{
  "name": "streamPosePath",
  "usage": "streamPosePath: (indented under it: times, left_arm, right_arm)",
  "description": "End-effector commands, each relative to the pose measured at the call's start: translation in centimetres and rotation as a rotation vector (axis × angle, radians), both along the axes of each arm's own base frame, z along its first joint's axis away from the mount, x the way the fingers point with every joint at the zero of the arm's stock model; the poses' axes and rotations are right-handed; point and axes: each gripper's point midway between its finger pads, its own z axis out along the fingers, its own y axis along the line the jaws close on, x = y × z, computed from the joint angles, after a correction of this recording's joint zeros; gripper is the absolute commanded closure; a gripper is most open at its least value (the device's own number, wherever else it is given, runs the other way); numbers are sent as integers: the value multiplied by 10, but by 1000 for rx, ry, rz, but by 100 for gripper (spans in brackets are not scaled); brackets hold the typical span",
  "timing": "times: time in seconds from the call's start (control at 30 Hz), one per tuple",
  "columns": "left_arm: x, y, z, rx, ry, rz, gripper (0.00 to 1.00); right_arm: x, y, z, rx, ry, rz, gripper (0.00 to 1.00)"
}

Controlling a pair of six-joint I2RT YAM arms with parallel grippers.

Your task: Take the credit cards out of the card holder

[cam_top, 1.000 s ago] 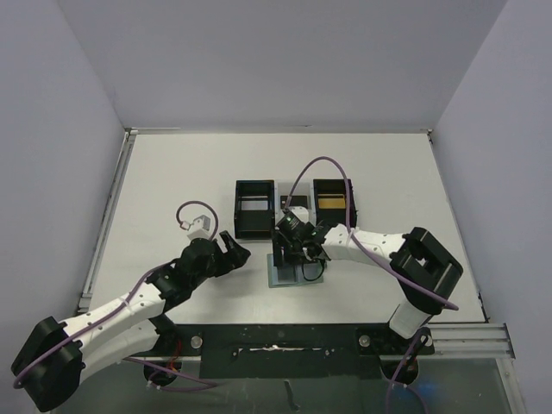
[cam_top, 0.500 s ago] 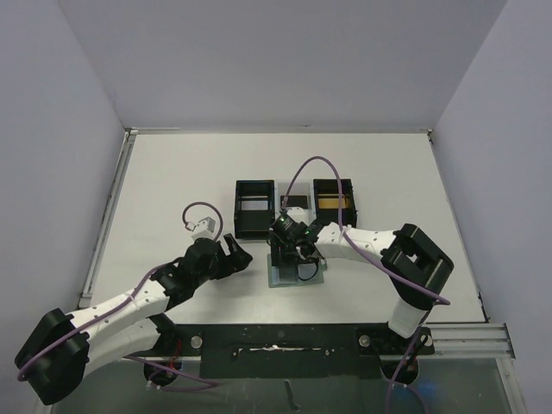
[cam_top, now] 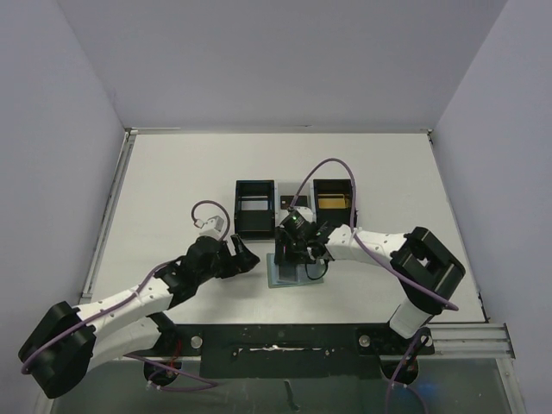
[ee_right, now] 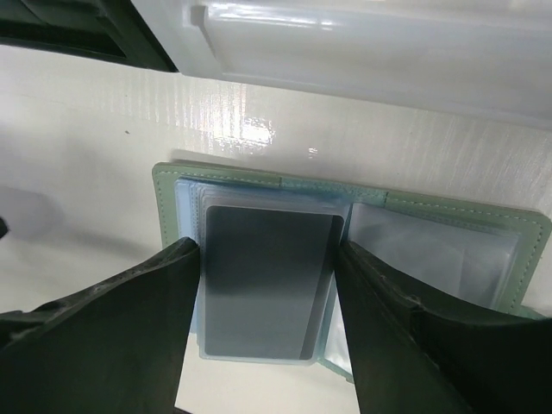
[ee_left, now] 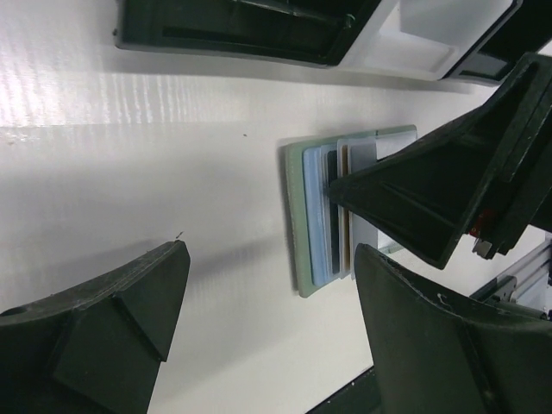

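Right wrist view looks straight down on the card holder (ee_right: 259,178), which lies opened flat on the table (cam_top: 172,190) just in front of a row of black boxes (cam_top: 254,231) with a white tray (ee_right: 388,43) between them; a dark card (ee_right: 267,285) sits in its left pocket under the clear sleeve, and the right pocket looks empty from here, though glare makes that uncertain; the right gripper (ee_right: 267,252) hangs over that left half with its jaws apart, one finger on each long side of the dark card, clamped on nothing as far as the frames show; the left gripper (ee_left: 272,259) hovers just beside the holder's outer edge, its jaws spread wide and empty, well placed to pin the holder down; the step in hand, by my reading, is getting a hold on the dark card and drawing it out; to do that well the right fingers should catch the card's exposed edge rather than the sleeve, since squeezing the whole pocket would likely lift the holder too; the left arm pressing the free edge flat should keep it from sliding; a slow pull along the pocket's opening looks safest.
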Motion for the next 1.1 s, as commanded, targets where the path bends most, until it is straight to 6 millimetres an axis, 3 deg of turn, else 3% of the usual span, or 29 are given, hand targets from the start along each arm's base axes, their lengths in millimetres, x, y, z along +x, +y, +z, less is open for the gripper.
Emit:
streamPosePath:
  times: [0.0,0.13,0.33,0.63,0.77,1.07]
  left_arm:
    - [11,-27,32,-110,-69,-69,22]
    - [11,-42,35,-195,-51,-95,22]
    - [10,-48,28,-204,-13,-106,23]
    - [12,-31,22,-164,3,-18,23]
    - [12,-22,27,-228,8,61,23]
    - [5,-20,31,-301,-3,45,23]
  right_arm:
    - [1,13,9,143,-2,0,37]
    - [2,10,6,148,12,-4,36]
    - [5,3,7,76,14,-13,30]
    - [6,-2,7,-45,-21,-29,28]
    - [8,0,7,-91,-49,-32,28]
    - [3,12,10,-31,-45,-6,43]
